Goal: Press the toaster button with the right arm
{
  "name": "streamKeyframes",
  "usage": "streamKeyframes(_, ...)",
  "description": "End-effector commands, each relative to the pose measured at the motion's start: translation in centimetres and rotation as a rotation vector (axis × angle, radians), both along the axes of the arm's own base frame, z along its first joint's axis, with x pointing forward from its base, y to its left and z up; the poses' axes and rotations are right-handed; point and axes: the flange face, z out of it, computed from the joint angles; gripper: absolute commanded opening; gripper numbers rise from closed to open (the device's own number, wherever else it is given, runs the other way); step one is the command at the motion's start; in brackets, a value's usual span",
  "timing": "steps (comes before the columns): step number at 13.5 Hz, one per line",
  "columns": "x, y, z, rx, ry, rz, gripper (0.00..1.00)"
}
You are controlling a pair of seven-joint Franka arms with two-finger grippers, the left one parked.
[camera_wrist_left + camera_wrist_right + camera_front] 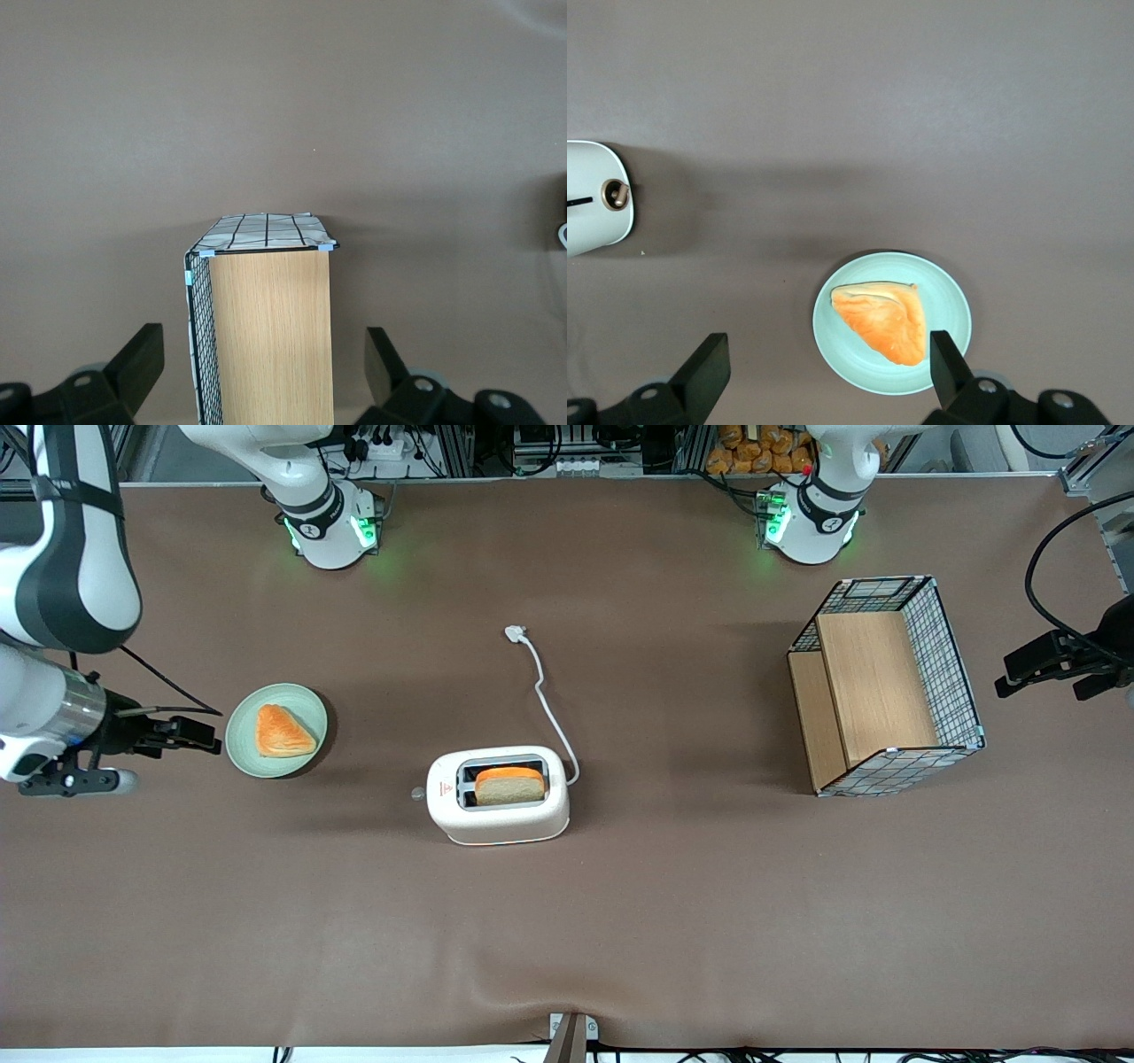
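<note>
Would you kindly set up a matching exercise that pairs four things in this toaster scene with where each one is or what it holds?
Things:
1. toaster
2. toaster button
3. green plate
4. claw

Places or states:
A. open, hovering beside the plate, toward the working arm's end of the table
B. holds a triangular orange pastry
C. has a slice of bread standing in one slot
D. sticks out of the toaster's short end that faces the plate

Pairs: 1-C, 2-D, 3-B, 4-A

Toaster (498,794) glossy white plastic; basket (886,686) wood, wire mesh.
</note>
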Motion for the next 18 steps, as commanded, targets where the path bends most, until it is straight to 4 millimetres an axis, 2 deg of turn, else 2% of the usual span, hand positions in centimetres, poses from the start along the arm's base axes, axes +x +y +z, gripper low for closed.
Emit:
streamKeyframes(1,-1.8,0.5,4.0,-0.033,-0.029,-0.008,1.00)
streamKeyframes(3,-2.2,1.6,6.9,-0.029,-0.014,-0.037,1.00)
streamKeyframes(5,-3.0,1.0,10.1,-0.027,-0.016,-0.050,1.00)
streamKeyframes(8,-5.4,0.6,13.5,-0.024,-0.007,-0.059,1.00)
streamKeyframes(9,-5.9,0.6,14.0,-0.025,0.005,-0.091,1.00)
streamKeyframes(11,-6.2,0.5,16.3,-0.031,0.000,-0.122,1.00)
streamKeyframes(13,-6.4,1.1,17.3,-0.069,0.013,-0.185,1.00)
streamKeyframes(18,-6.5,0.2,17.6,-0.100,0.015,-0.202,1.00)
